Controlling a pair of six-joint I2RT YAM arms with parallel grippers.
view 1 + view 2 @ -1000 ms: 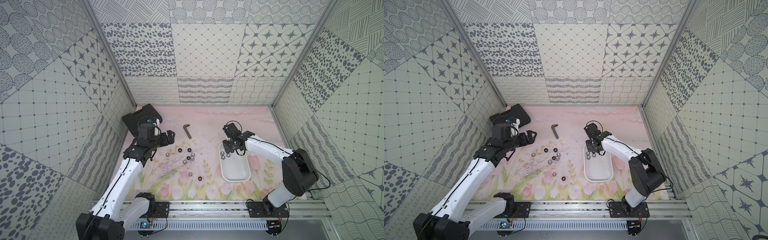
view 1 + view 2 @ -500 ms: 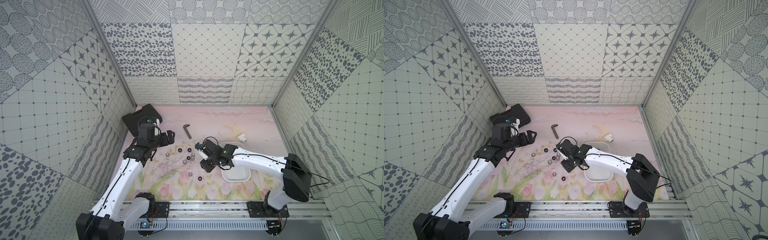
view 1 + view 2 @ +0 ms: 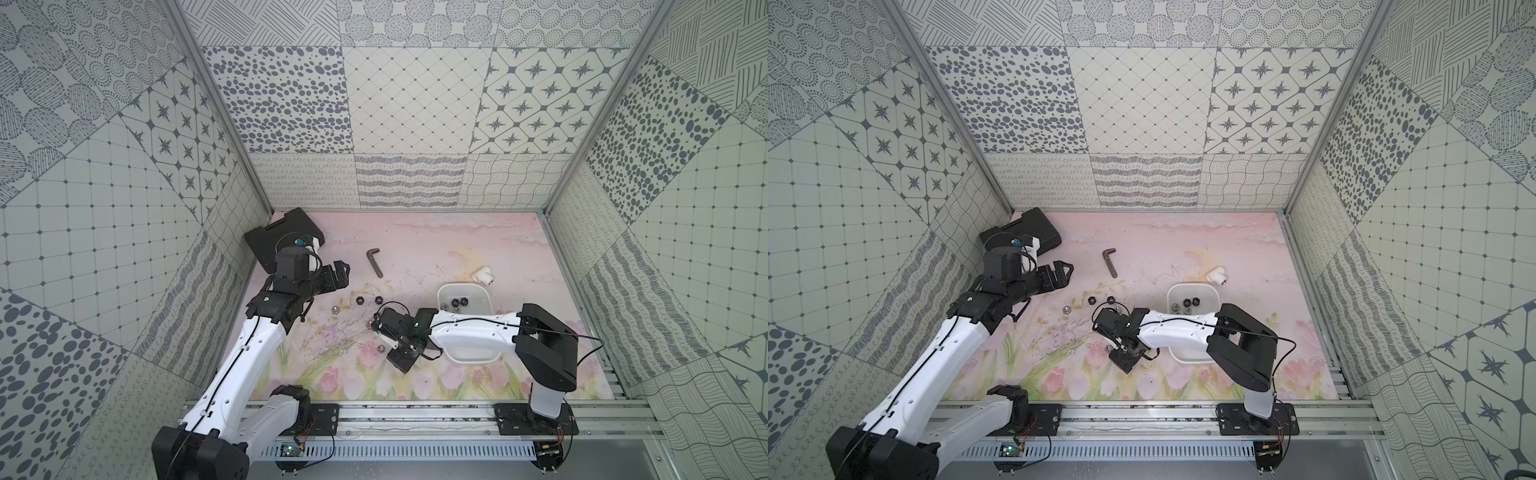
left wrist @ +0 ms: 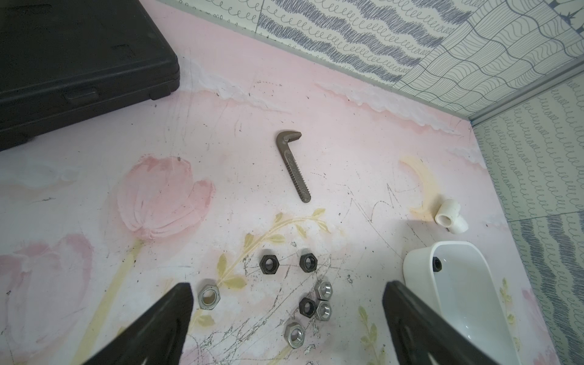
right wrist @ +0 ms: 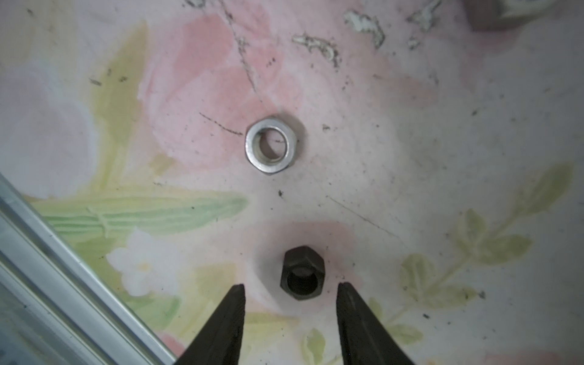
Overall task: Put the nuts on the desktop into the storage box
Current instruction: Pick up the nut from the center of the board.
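Observation:
My right gripper [image 5: 290, 285] is open and low over the desktop [image 3: 415, 249]. Its fingertips [image 5: 238, 289] stand on either side of the near edge of a black nut [image 5: 301, 273] without touching it. A silver nut [image 5: 270, 143] lies just beyond, also seen in a top view [image 3: 379, 348]. My left gripper [image 4: 287, 290] hangs open and empty above the far left [image 3: 341, 274]. Several more black and silver nuts [image 4: 308, 263] lie below it. The white storage box [image 3: 463, 284] holds a few nuts [image 3: 457, 301]; my right arm crosses its near end.
A black tool case [image 3: 286, 232] lies in the far-left corner. An L-shaped toothed metal piece [image 3: 375, 262] lies behind the nuts. A white pipe elbow [image 3: 484, 275] sits just behind the storage box. The aluminium rail [image 5: 63, 268] runs along the front edge near my right gripper.
My right arm swung from above the storage box leftward and toward the front, coming down at the black nut, and its jaws widened slightly. The left arm has not moved.

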